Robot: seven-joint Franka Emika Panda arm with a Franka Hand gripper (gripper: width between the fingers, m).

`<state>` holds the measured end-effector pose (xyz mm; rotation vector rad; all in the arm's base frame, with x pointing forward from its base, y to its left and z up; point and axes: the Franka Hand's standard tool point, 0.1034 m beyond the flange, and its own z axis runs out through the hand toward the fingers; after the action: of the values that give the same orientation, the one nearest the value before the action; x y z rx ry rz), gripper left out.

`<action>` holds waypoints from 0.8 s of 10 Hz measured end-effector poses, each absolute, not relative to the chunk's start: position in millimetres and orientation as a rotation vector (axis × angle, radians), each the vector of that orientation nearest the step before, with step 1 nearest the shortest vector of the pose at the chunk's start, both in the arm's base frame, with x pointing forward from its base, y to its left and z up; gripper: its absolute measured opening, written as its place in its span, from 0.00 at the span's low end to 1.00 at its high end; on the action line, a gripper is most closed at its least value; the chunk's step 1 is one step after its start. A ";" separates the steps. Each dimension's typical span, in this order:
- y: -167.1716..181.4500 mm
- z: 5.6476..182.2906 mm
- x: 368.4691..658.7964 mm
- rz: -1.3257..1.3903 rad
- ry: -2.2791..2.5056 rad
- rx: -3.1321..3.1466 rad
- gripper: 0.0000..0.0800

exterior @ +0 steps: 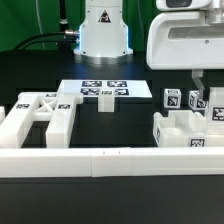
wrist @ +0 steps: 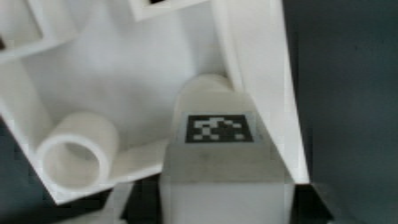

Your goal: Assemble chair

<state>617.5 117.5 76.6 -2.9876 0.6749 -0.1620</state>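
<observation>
The wrist view is blurred; the chair part (wrist: 160, 70) overruns its edges.

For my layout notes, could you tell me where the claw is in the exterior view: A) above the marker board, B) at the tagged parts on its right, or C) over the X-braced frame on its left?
B: the claw reaches down among the tagged chair parts at the exterior view's right, away from the marker board and the X-braced frame.

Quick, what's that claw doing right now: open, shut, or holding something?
The gripper sits low among the white chair parts, a tagged leg right by it; it is clamped on that leg.
</observation>
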 end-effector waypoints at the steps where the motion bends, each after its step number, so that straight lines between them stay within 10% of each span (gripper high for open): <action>1: 118.5 76.2 616.6 -0.157 0.877 -2.931 0.36; 8: 120.8 76.1 615.2 -0.099 1.772 -2.458 0.36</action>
<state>615.2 120.8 76.1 -2.4584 1.7725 -0.0991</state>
